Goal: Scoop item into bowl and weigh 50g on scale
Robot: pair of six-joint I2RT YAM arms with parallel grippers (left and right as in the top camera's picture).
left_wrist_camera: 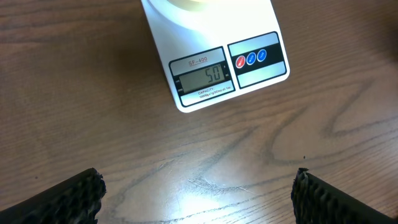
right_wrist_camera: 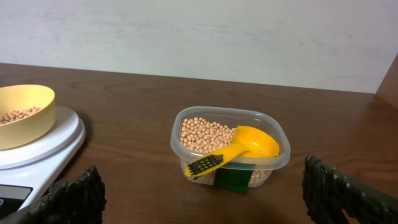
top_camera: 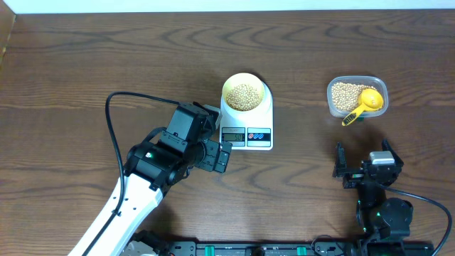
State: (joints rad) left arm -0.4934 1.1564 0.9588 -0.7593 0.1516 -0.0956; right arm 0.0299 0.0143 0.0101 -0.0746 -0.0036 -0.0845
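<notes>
The counter [top_camera: 106,57] is showing dark brown wood grain. The scale [left_wrist_camera: 211,31] is gleaming white, its buttons [left_wrist_camera: 251,58] red and blue. The bowl [right_wrist_camera: 28,127] is looking pale yellow, the beans [top_camera: 244,95] tan, the scoop [right_wrist_camera: 249,144] bright yellow with black markings, the tub [right_wrist_camera: 230,111] clear.

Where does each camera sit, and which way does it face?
Overhead: above the table, looking straight down at scale, bowl and tub; left arm and right arm show.
Left wrist: on the left arm, angled down at the scale's display; open left end effector at the bottom edge.
Right wrist: low, looking level across the table at the tub and scoop; open right end effector at the bottom edge.
Shared: both wrist views catch the scale.
</notes>
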